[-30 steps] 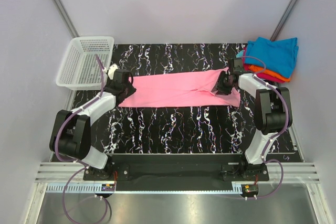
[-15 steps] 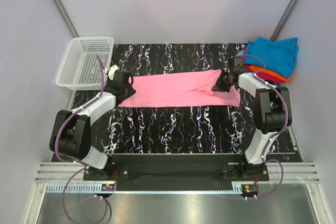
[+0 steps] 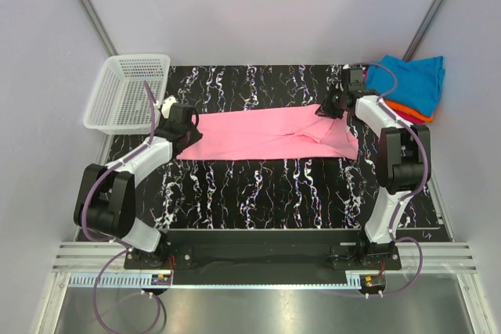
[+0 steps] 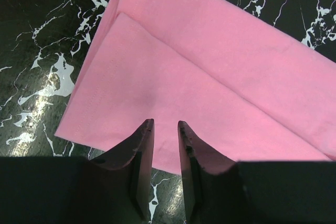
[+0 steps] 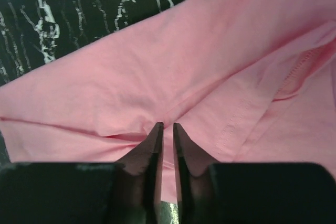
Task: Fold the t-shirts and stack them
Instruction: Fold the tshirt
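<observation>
Right arm reaches far; right tool (image 3: 331, 109) hovers empty over pink t-shirt (image 3: 258, 134) end. Left tool (image 3: 188, 132) low over shirt, slightly parted. Only right wrist view shows creases gathering below tips.

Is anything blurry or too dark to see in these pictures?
Top external: evenly lit, soft shadows, nothing blurry. Left wrist: pink t-shirt crisp, fold edges visible; left end effector almost black, little detail. Right wrist: shirt stitching clear, right end effector equally dark.
</observation>
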`<state>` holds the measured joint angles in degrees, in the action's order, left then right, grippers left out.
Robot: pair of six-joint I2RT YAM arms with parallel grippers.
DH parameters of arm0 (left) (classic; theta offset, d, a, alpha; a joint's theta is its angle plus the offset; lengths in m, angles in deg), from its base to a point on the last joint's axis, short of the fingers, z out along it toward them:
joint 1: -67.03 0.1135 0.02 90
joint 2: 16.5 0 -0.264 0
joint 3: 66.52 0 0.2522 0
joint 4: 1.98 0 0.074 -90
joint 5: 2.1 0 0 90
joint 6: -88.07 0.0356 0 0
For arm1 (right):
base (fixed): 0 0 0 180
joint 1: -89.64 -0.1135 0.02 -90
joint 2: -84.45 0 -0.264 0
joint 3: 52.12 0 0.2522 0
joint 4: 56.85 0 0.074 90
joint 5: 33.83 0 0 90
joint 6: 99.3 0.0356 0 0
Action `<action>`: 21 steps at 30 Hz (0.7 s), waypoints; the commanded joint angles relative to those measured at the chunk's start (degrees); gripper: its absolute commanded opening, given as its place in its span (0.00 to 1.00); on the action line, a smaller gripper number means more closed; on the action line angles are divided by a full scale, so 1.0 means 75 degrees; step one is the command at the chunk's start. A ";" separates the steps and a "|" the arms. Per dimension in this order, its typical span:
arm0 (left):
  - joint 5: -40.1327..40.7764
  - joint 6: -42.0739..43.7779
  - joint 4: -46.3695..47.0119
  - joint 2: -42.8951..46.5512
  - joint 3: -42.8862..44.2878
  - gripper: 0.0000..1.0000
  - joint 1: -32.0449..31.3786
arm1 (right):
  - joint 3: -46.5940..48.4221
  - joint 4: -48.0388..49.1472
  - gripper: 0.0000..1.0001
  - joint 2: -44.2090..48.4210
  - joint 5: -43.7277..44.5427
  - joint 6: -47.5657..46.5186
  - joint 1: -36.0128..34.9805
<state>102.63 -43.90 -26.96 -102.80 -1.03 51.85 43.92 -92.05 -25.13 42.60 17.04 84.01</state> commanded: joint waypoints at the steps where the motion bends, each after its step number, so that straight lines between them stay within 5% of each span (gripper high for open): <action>1: 0.0006 0.0101 0.0125 0.0105 0.0322 0.29 0.0008 | -0.0293 -0.0400 0.26 0.0289 0.0787 0.0095 -0.0035; 21: -0.0064 -0.0005 0.0196 0.0081 0.0111 0.29 0.0008 | -0.1666 -0.0506 0.26 0.0689 0.0496 0.0565 -0.0058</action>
<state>102.60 -43.95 -26.90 -102.80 -0.94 51.85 31.66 -96.05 -22.45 46.58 20.59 84.01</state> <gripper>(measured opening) 0.291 0.262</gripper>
